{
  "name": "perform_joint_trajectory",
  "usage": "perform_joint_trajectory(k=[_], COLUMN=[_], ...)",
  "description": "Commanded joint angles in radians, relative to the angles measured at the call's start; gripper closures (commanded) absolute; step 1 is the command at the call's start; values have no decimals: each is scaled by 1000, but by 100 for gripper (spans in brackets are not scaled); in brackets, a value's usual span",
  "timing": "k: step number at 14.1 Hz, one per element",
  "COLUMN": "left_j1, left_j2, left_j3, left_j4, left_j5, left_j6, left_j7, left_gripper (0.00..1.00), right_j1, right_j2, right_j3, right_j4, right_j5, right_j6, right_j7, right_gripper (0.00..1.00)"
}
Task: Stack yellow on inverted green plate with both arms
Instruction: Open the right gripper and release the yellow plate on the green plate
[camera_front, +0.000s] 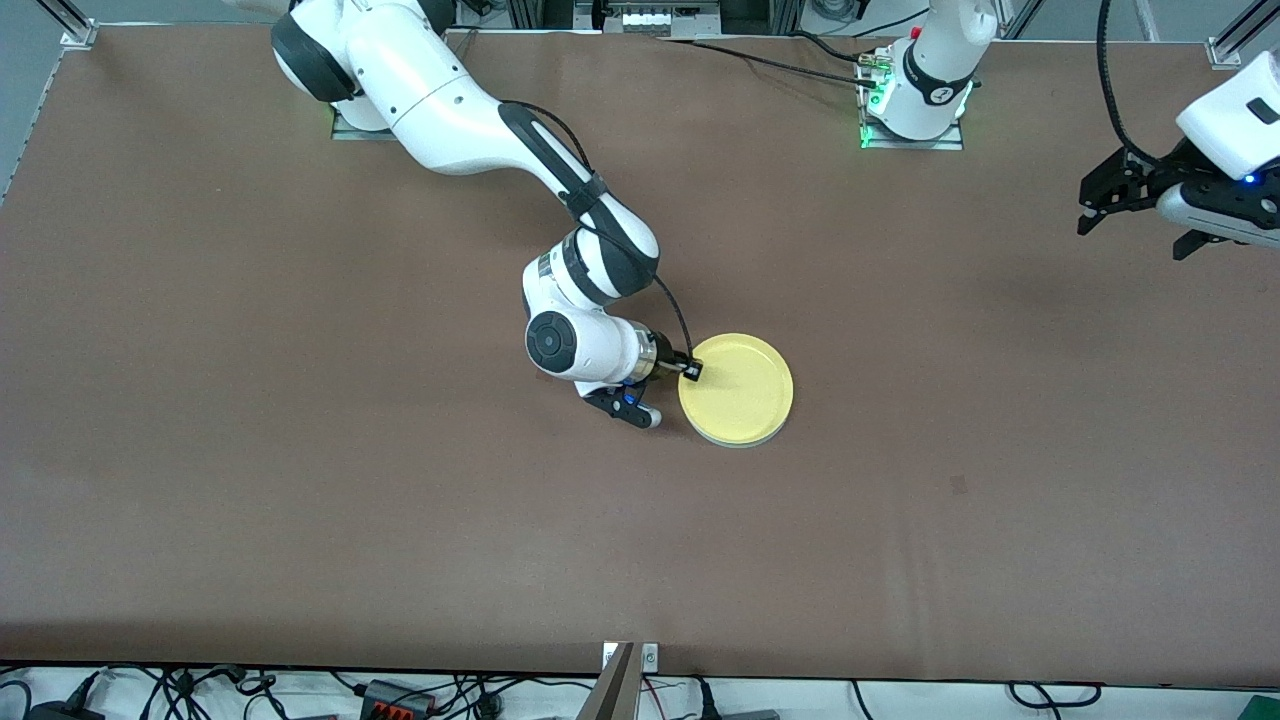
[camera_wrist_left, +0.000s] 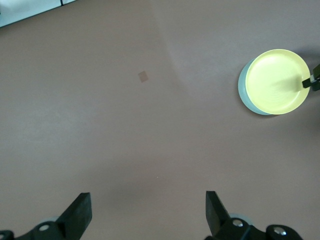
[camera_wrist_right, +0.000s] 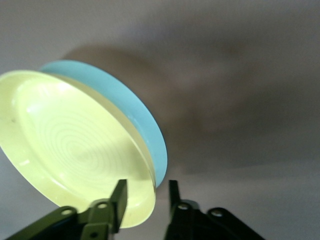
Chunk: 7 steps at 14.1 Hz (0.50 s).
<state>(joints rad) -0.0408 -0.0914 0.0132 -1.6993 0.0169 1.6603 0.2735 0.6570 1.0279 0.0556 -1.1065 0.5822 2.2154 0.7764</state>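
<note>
The yellow plate (camera_front: 737, 390) lies on the green plate (camera_wrist_left: 243, 92) mid-table, only a pale edge of the green showing beneath it. The right gripper (camera_wrist_right: 147, 200) straddles the stack's rim — one finger (camera_wrist_right: 118, 196) over the yellow's inside, the other outside the green's wall, with gaps showing. The left gripper (camera_wrist_left: 147, 212) waits over bare brown table (camera_front: 300, 500) toward its own end — jaws spread wide, holding nothing.
</note>
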Motion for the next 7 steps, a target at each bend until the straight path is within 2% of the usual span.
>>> perform_joint_trajectory(k=[1, 3, 7], left_j1=[24, 39, 59], left_j2=[-5, 16, 56], left_j3=[-30, -35, -56], left_j4=[-7, 24, 81], left_j5=[-23, -23, -23], left_j6=[15, 10, -14], left_j7=[21, 27, 27], left_gripper=[0, 0, 0], right_j1=[-3, -29, -129], right_j2=[-46, -113, -199], right_j3=[-58, -85, -88], right_j4=[25, 27, 25], right_j5=[-62, -143, -319], right_j6=[-101, -193, -350], right_j7=[5, -31, -167], right_gripper=[0, 0, 0])
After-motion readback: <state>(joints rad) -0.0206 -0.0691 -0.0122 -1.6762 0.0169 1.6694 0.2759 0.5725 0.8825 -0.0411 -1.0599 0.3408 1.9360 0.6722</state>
